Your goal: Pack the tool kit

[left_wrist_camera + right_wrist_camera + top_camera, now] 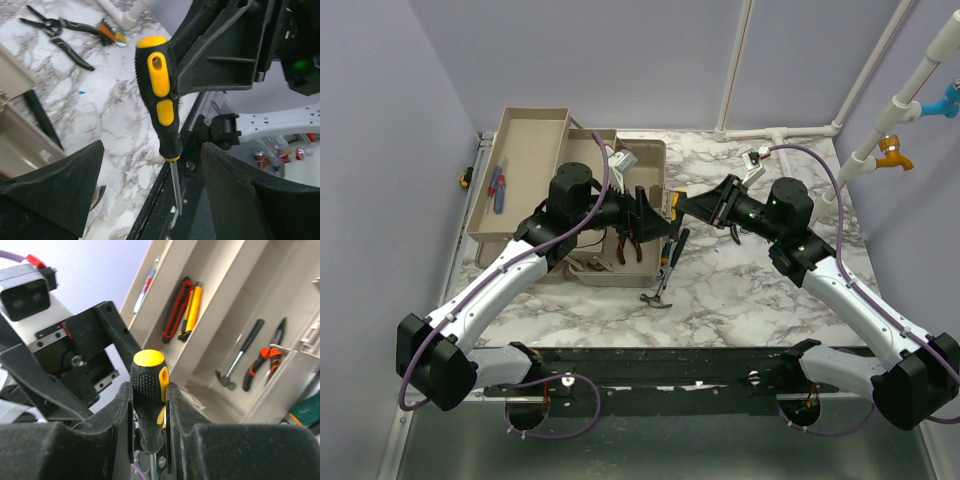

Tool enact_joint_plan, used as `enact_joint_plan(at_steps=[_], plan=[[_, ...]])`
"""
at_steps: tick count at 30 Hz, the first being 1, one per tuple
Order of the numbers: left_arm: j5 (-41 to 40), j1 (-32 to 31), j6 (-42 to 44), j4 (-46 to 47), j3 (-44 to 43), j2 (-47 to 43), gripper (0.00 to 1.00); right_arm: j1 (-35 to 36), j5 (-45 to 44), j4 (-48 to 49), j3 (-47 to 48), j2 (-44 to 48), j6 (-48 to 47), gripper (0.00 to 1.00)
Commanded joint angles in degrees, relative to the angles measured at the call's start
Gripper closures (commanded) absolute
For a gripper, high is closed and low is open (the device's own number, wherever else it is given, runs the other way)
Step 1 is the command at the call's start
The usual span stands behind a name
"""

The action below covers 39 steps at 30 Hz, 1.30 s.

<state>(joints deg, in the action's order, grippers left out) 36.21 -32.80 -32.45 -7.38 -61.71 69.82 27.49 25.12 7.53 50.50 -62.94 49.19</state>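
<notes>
The beige toolbox [645, 165] lies open at the back left, its fold-out tray [525, 130] swung out. My right gripper [149, 390] is shut on the black-and-yellow screwdriver [148, 382], held in the air beside the toolbox's right edge. In the left wrist view that screwdriver [161, 100] hangs shaft down, with my left gripper [152, 160] open around the shaft. Its fingers [65, 190] stand well clear of the shaft on both sides. In the top view the two grippers meet at the screwdriver [676, 203]. A hammer [239, 360] and orange-handled pliers [261, 366] lie inside the toolbox [220, 270].
On the marble lie a hammer [660, 290] and a dark screwdriver [673, 248] just right of the toolbox. Black pliers [55, 32] lie further out on the table. Red and yellow knives [182, 310] rest in the tray. White pipes [790, 130] run along the back edge.
</notes>
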Motion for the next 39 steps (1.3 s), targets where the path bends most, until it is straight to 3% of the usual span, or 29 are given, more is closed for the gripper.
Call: enact_joint_plan(at_steps=[1,3,8,11,12,13,14,16,18,25,29,32,34,39], plan=[[7.8,-1.2,-4.4,7.1,-1.6,2.1,0.24,0.5,7.8,8.1,1.6,-0.4,4.3,0.98],[8.5,-1.9,-5.1,8.9,-2.1,3.1,0.28,0.5,8.2,9.1,1.6,-0.5,4.8,0.98],[8.6,-3.2,-5.8,8.7,-4.9,5.8,0.48,0.5,8.5,10.6,1.2,-0.6,5.6,0.98],[8.7,-3.3,-5.3,8.1,-5.5,6.6,0.74,0.4,8.6,10.9,1.0,-0.5,5.8,0.97],[8.4,-3.3,-5.0,8.0,-5.5,6.6,0.84,0.5,8.5,10.8,1.0,-0.4,5.5,0.90],[7.9,-3.3,-4.3,7.5,-5.5,6.3,0.95,0.5,8.2,10.4,1.0,-0.3,5.2,0.77],[6.8,-3.2,-3.2,5.1,-6.0,5.9,1.00,0.5,7.3,9.4,1.1,0.0,4.6,0.56],[3.1,-2.9,1.1,-1.0,-7.7,4.8,1.00,0.5,3.9,6.4,1.3,1.0,3.5,0.27],[-2.6,-2.4,6.2,-8.8,-10.7,3.5,1.00,0.5,-1.2,2.8,1.2,2.7,2.3,0.16],[-32.7,5.1,20.4,-33.3,-23.7,0.8,1.00,0.4,-16.9,-5.0,-1.1,10.5,-1.2,0.12],[-52.2,7.8,28.6,-39.3,-29.5,2.2,1.00,0.5,-19.4,-6.8,-1.0,12.1,-3.1,0.12],[-64.5,10.4,36.1,-38.3,-31.4,4.1,1.00,0.5,-20.9,-10.0,0.3,12.0,-5.0,0.12],[-67.1,13.6,38.0,-36.5,-31.9,5.2,1.00,0.5,-23.3,-12.2,1.0,11.6,-5.4,0.12],[-63.5,20.3,37.9,-30.9,-31.1,8.6,1.00,0.5,-29.2,-19.5,2.0,9.6,-5.7,0.12]])
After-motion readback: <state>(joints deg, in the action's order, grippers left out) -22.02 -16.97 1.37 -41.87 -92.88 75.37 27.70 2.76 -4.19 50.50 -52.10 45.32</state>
